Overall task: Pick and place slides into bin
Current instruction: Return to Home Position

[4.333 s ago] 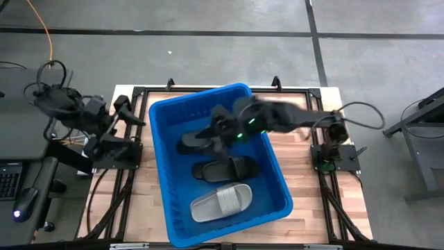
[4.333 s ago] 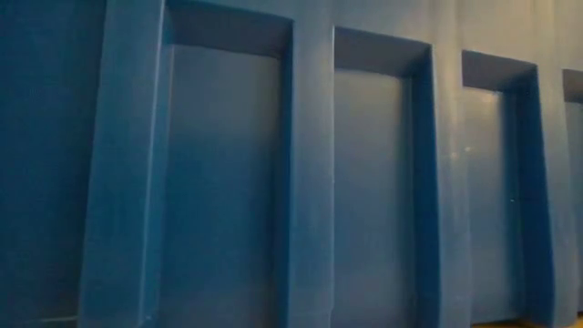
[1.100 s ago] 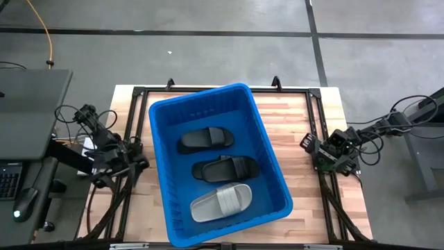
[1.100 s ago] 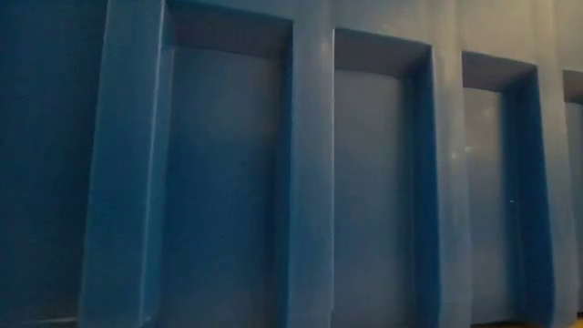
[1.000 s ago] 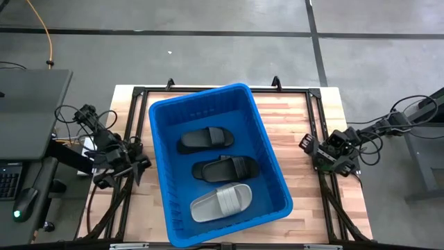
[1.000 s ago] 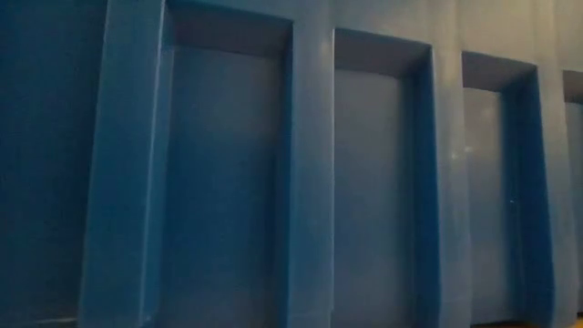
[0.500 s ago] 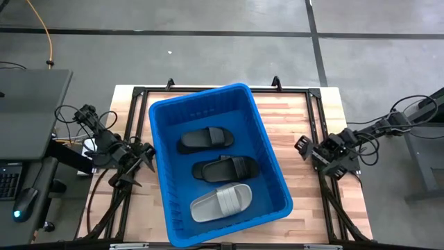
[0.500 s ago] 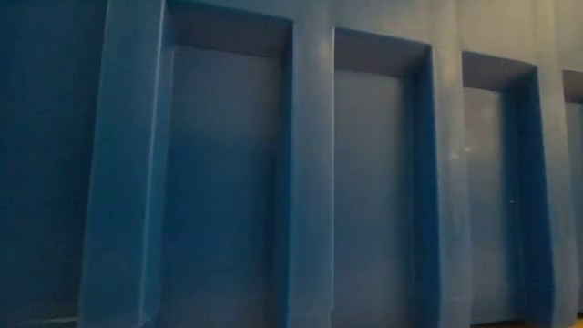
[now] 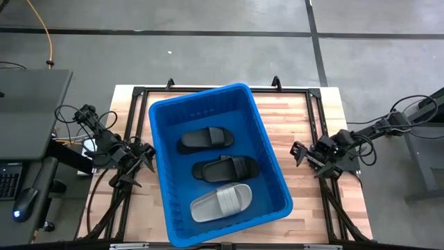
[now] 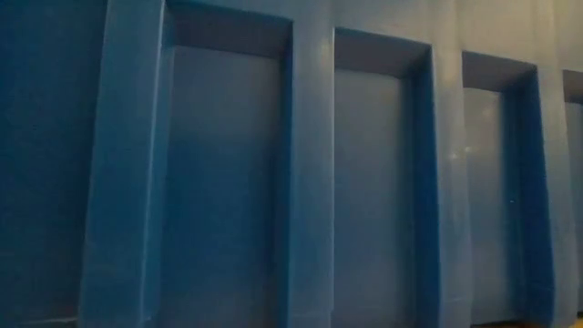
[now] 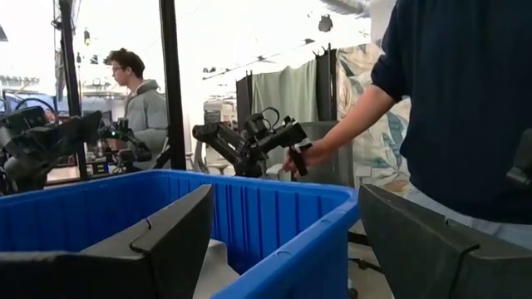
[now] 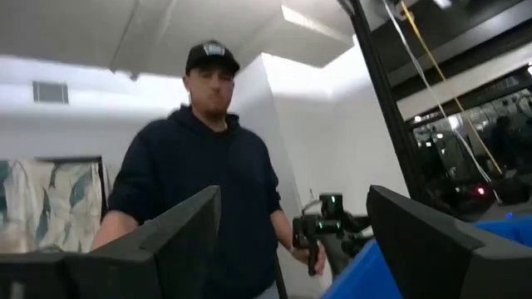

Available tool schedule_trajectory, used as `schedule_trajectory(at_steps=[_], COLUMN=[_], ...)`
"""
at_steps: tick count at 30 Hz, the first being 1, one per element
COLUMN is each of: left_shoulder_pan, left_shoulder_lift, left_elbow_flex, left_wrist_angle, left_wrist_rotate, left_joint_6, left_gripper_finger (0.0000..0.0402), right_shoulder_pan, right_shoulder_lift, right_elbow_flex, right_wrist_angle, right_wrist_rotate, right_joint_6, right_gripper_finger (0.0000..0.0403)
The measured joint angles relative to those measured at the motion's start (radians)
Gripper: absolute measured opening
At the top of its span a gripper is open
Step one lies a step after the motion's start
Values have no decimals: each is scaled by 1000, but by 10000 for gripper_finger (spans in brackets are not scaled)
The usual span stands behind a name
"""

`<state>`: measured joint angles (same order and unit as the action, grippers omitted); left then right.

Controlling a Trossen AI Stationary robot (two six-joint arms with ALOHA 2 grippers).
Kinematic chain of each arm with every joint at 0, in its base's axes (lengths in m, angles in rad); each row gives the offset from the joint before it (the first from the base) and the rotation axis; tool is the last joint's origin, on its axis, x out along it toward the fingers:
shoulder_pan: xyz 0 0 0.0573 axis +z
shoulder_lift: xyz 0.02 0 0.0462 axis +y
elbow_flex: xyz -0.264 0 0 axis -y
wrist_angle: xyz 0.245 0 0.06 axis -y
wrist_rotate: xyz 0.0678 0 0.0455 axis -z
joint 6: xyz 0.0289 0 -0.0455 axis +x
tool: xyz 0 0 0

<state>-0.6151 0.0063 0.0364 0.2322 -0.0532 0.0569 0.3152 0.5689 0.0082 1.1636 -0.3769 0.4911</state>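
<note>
Both empty and spread wide, left end effector [image 9: 141, 162] beside bin [image 9: 198, 95], right end effector [image 9: 300, 154] opposite, slides [image 9: 221, 168] inside

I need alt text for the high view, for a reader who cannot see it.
A blue bin on a wooden table holds three slides: a black slide, a second black slide and a grey-white slide. The left gripper and right gripper, both open and empty, flank the bin.

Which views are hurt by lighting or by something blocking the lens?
High view: evenly lit, slides in the bin plain to see. Low view: dim, filled almost wholly by the bin's wall. Left wrist view: bright background washed out above the bin. Right wrist view: strong light from the ceiling, person backlit.
</note>
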Motion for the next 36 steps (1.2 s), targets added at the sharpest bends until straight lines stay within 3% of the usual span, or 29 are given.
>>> schedule_trajectory(at_steps=[7,12,16,21,27,36], left_shoulder_pan=[0,0,0,0,0,0], left_shoulder_lift=[0,0,0,0,0,0], left_elbow_flex=[0,0,0,0,0,0], left_wrist_angle=[4,3,1,0,-4,-4], left_wrist_rotate=[0,0,0,0,0,0], left_joint_6=[14,14,14,15,15,16], left_gripper_finger=[289,289,289,289,289,289], right_shoulder_pan=[0,0,0,0,0,0], right_shoulder_lift=[0,0,-1,0,0,0], right_elbow_flex=[0,0,0,0,0,0], right_wrist_angle=[-29,-110,-158,-201,-204,-216], right_wrist_rotate=[-50,-152,-159,-151,-154,-154], right_joint_6=[-112,-110,-260,-289,-277,-80], right_gripper_finger=[291,291,291,291,291,291])
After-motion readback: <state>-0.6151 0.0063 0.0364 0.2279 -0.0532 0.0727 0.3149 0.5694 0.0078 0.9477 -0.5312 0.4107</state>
